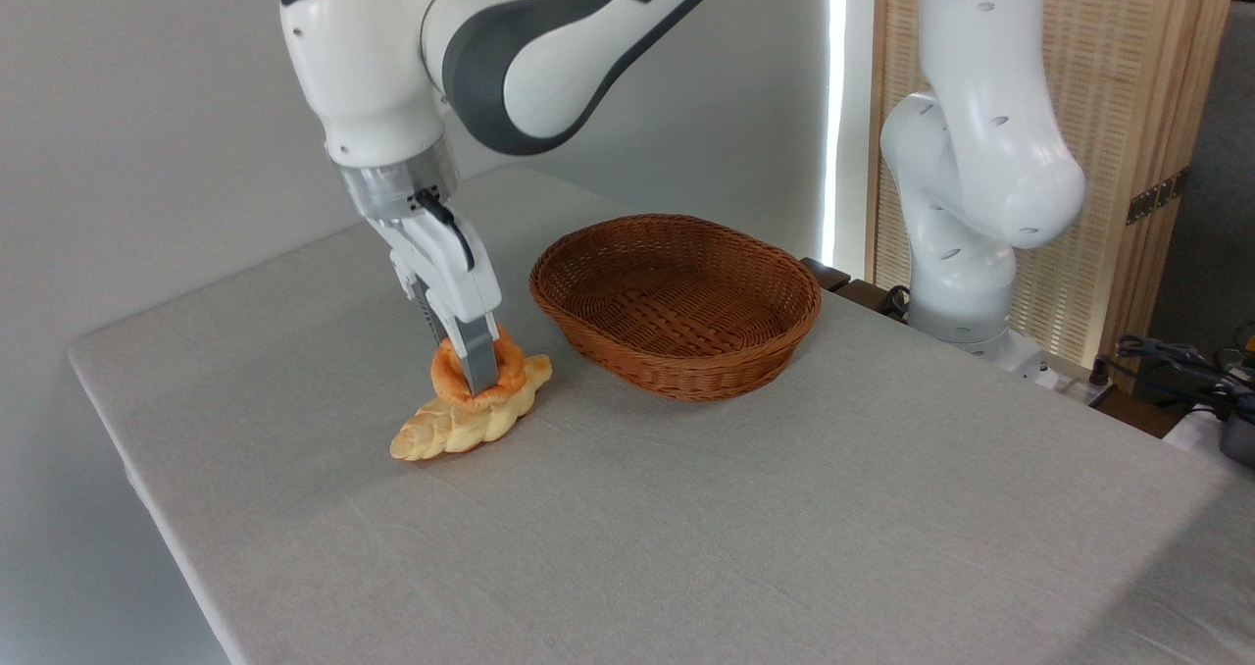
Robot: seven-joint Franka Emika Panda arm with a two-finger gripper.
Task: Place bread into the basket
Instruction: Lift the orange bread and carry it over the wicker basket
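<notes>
grey table [686,508]: gripper [477,376] on bread [449,371] (basket [677,302] nearby)

A pale golden braided loaf [471,422] lies near the left of the grey-clothed bench [686,508], with a slatted wooden screen [1128,106] standing far right.

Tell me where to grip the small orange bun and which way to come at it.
Grip the bun by its ring wall, one finger in the hole and one outside, coming straight down from above. It is small and ring-topped, about as wide as the gripper opening, and it sits against the braided loaf, so a side approach would likely bump the loaf. The gripper is already down at it; its grip cannot be judged.
</notes>
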